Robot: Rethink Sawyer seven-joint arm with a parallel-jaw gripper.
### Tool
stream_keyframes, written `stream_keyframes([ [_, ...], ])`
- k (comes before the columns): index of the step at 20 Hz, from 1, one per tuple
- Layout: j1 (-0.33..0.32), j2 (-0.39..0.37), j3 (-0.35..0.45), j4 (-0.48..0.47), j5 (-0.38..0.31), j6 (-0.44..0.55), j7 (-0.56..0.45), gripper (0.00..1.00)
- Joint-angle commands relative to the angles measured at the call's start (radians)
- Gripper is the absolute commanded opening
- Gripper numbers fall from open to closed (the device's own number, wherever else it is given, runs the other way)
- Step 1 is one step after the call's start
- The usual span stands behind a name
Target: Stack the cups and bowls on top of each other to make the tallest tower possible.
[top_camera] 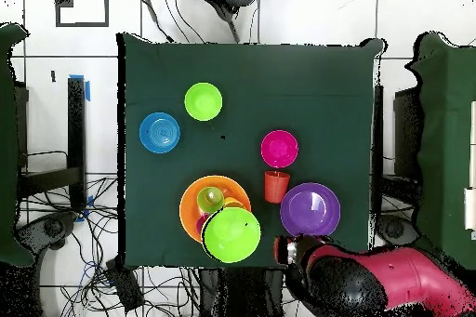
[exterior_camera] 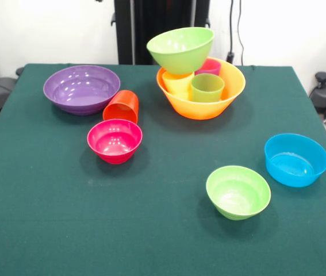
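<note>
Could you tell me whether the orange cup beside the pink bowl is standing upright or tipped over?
Tipped. The orange cup leans with its open mouth resting toward the pink bowl, its base raised toward the purple bowl.

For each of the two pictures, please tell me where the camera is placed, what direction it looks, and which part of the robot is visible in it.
Front view: camera sits across the table, looking toward the far side at the bowls; only a dark post shows at the top.
Overhead view: camera looks straight down; the red arm shows at the bottom edge.
Both share the orange bowl, the purple bowl and the blue bowl.
</note>
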Motion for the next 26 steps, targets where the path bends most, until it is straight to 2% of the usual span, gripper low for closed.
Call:
stream_keyframes([
  [1,0.110,0.122,-0.034,0.012,-0.130,-0.029,-0.104,1.00],
  [5,0.187,0.179,-0.126,-0.058,-0.222,-0.015,-0.068,1.00],
  [8,0.196,0.168,-0.133,-0.085,-0.228,0.015,-0.076,1.00],
  [12,0.189,0.090,-0.076,-0.062,-0.162,0.021,-0.072,1.00],
  [15,0.183,-0.012,0.028,0.005,-0.034,-0.007,-0.034,1.00],
  [19,0.169,-0.051,0.094,0.047,0.044,-0.039,-0.025,1.00],
  [23,0.132,-0.058,0.126,0.064,0.069,-0.038,-0.053,1.00],
  [26,0.155,-0.061,0.117,0.079,0.066,-0.067,-0.019,1.00],
])
